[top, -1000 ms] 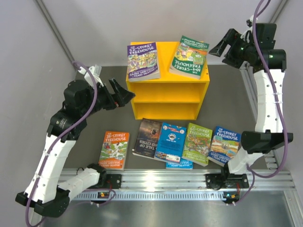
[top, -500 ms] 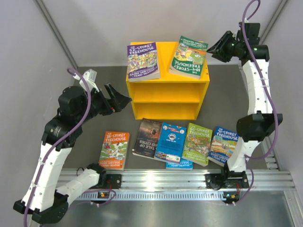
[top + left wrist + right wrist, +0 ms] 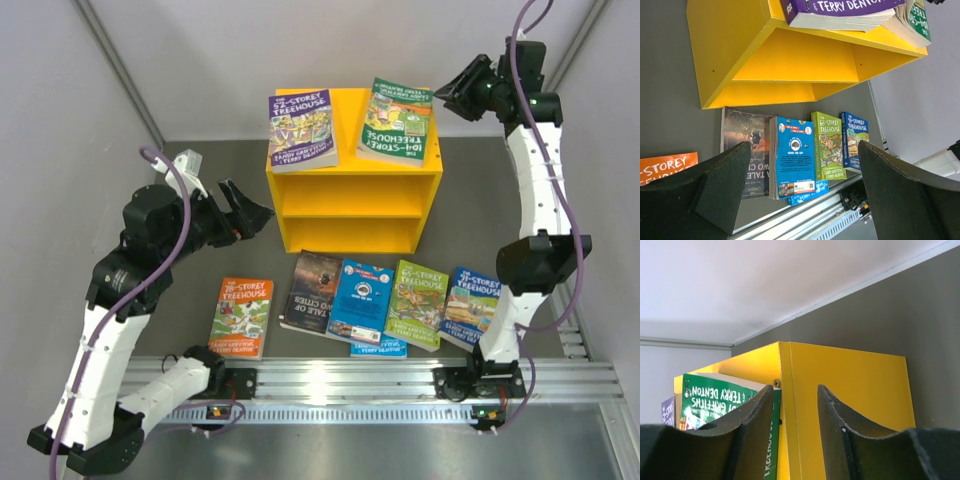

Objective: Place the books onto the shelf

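Note:
The yellow shelf (image 3: 355, 190) stands mid-table, with a purple book (image 3: 301, 130) and a green book (image 3: 398, 121) lying flat on its top. Several more books lie in a row in front: orange (image 3: 242, 317), dark (image 3: 311, 292), blue (image 3: 362, 300), green (image 3: 418, 303) and blue (image 3: 474, 305). My left gripper (image 3: 255, 212) hovers wide open just left of the shelf, holding nothing. My right gripper (image 3: 452, 95) is up by the shelf's top right rear corner. Its jaws (image 3: 795, 390) stand narrowly apart with nothing between them, beside the green book (image 3: 715, 400).
Another blue book (image 3: 378, 348) pokes out under the row, against the aluminium rail (image 3: 380, 385) at the near edge. Grey walls close in behind and on both sides. In the left wrist view both shelf (image 3: 790, 60) compartments look hollow.
The right gripper has narrowed its jaws and shifted down and left, closer to the shelf's rear corner. The left gripper has drawn back slightly from the shelf's left side.

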